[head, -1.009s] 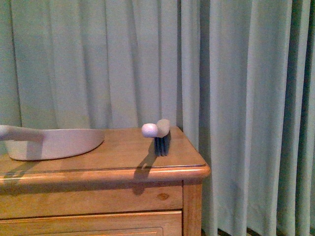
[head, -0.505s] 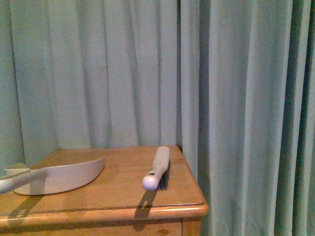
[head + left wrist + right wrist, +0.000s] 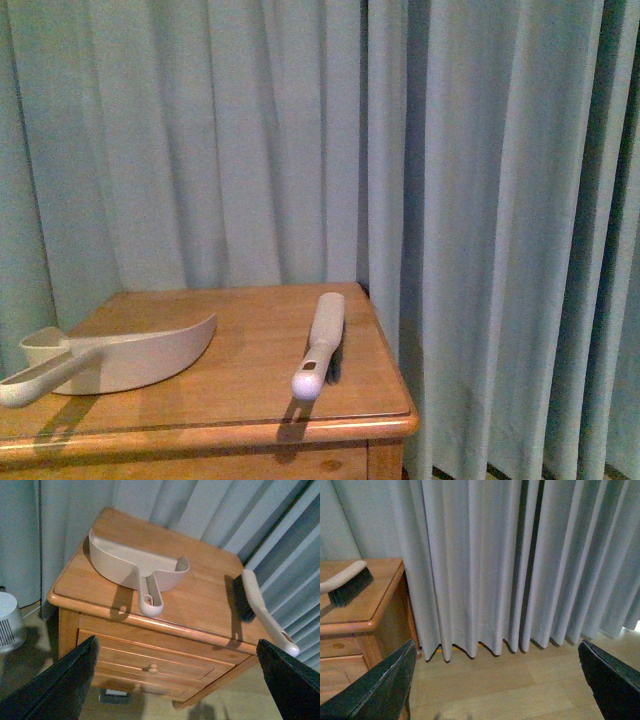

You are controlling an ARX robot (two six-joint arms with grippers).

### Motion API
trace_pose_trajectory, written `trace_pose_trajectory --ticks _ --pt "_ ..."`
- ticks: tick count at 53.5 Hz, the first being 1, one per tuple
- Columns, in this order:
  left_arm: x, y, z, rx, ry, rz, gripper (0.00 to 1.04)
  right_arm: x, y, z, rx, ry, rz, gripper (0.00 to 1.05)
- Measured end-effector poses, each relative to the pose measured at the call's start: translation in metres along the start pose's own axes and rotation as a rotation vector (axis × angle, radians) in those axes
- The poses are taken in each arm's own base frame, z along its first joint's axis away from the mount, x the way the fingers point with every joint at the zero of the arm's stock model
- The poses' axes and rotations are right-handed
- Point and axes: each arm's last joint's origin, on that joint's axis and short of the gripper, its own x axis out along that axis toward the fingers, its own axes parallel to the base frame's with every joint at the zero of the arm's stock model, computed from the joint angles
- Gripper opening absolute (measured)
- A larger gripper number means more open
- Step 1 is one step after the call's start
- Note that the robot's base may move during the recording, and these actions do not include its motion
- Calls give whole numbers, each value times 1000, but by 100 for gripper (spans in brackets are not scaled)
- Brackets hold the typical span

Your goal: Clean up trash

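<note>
Two tools and no trash is what the front view gives. The dustpan (image 3: 130, 355) lies on the left of the wooden cabinet (image 3: 250, 405) and the brush (image 3: 320, 340) on the right, with its handle end at the front edge. A pale curtain (image 3: 480, 200) hangs behind. Neither arm shows here, and the dustpan's handle is cut off at the frame's edge.

From the left wrist view, the left gripper (image 3: 176, 645) is spread wide and empty, well above the cabinet. The dustpan (image 3: 125, 560) has its handle pointing toward the front edge, and the brush (image 3: 260, 605) overhangs the corner. A white bin (image 3: 7, 622) on the floor is only half in frame. No white wad lies on the top, and the pan's inside looks bare.

From the right wrist view, the right gripper (image 3: 496, 647) is likewise splayed and holding nothing, over bare floor (image 3: 520, 685) beside the cabinet. Only the bristle end of the brush (image 3: 345, 582) and part of its handle show.

The trash appears in no view, so where it lies cannot be told. I judge the sound course is to find it before committing to either tool, then take the dustpan by its handle with the left arm and the brush by its overhanging handle with the right.
</note>
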Motion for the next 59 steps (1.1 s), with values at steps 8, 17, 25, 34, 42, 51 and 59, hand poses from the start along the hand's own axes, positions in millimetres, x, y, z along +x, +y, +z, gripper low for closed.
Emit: trace_pose_trajectory --ticks 8,17,25,34,42,51,59 --pt "77 -9 31 92 191 94 97 0 0 0 0 0 0 97" --pt "140 -11 59 118 317 173 97 0 0 0 0 0 0 97" --pt "175 -11 72 131 368 225 97 0 0 0 0 0 0 97" --pt "197 -6 65 159 444 282 97 0 0 0 0 0 0 97" --pt "213 -1 58 217 489 333 97 0 0 0 0 0 0 97" --pt "225 1 47 266 527 336 97 0 0 0 0 0 0 97" --pt "231 0 36 292 561 320 97 0 0 0 0 0 0 97"
